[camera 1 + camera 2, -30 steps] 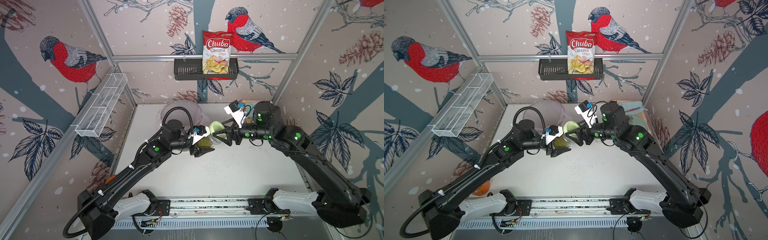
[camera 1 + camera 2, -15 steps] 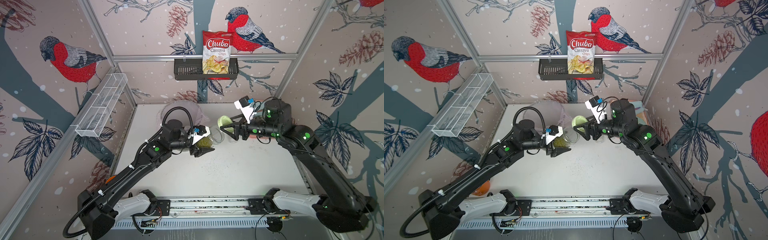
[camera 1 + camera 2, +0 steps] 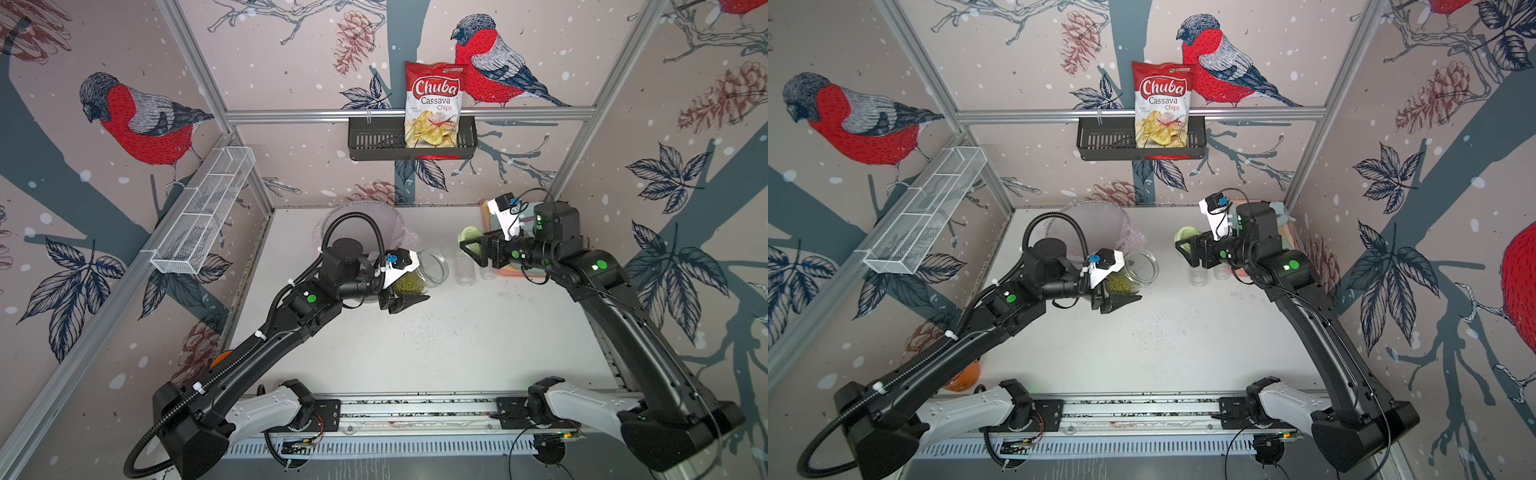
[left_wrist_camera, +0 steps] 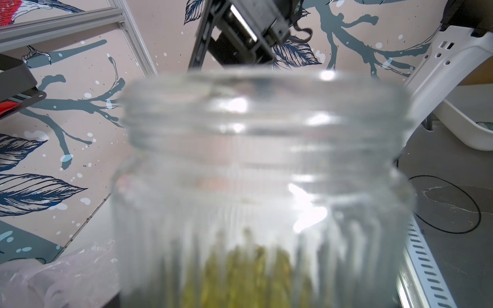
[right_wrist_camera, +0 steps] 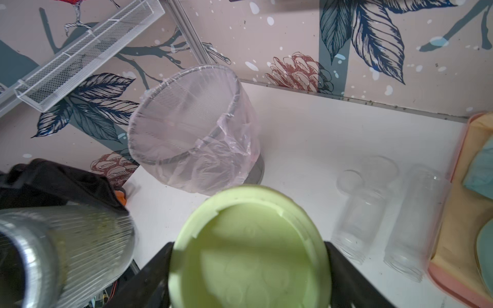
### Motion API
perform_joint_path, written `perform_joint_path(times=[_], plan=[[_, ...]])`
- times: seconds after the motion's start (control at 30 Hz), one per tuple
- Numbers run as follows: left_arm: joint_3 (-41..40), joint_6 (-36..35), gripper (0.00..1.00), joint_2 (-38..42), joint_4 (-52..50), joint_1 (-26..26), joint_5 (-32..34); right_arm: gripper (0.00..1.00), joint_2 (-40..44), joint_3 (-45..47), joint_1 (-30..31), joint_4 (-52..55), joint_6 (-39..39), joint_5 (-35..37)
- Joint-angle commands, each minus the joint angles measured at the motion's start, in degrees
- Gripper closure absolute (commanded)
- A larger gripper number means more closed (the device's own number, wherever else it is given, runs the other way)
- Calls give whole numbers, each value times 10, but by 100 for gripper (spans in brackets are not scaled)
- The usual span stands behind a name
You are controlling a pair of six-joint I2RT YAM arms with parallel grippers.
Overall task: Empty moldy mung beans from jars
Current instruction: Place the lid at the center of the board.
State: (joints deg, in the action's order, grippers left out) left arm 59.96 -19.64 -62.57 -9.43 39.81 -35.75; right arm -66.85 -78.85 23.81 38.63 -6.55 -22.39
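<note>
I am looking down on a white tabletop [image 3: 457,353] boxed in by bird-print walls. Towards 11 o'clock of its middle, the left gripper [image 3: 409,287] is clamping a wide ribbed clear glass jar [image 3: 1140,270] around its body. The jar is lying tilted with its open mouth facing 2 o'clock, and the olive-green mung beans [image 4: 248,272] are pooling at its base.

I am judging the glass stiff, slick and breakable. The ribs are giving the pads some bite, so mid-body below the shoulder is looking like the right place to hold. The beans are loose and will likely run out in a rush and roll.

At 1 o'clock the right gripper [image 3: 476,249] is pinching the round pale green plastic lid [image 5: 248,248] by its edges.

The mesh bin lined with a pinkish plastic bag [image 5: 186,120] is waiting at 11 o'clock, just behind the left wrist and its cable loop, which I am counting as the obstacle. Two apparently empty clear jars [image 3: 464,266] are sitting beside a peach tray [image 5: 450,234] at 2 o'clock.
</note>
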Motion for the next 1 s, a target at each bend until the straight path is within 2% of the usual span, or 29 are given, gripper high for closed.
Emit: perform_joint_path(times=[0.0, 0.2, 0.47, 0.77, 0.97], plan=[[2, -1, 100, 10, 60, -2, -4, 32, -10, 20, -13, -40, -17, 53], [3, -1, 100, 17, 60, -2, 2, 33, -35, 60, -39, -35, -37, 100], [5, -2, 100, 21, 60, -2, 6, 33, -47, 98, -41, -58, -68, 122], [8, -1, 100, 25, 62, -2, 9, 34, -116, 101, -31, -82, -95, 116], [10, 0, 100, 23, 64, -2, 10, 34, -206, 73, -3, -114, -106, 126]])
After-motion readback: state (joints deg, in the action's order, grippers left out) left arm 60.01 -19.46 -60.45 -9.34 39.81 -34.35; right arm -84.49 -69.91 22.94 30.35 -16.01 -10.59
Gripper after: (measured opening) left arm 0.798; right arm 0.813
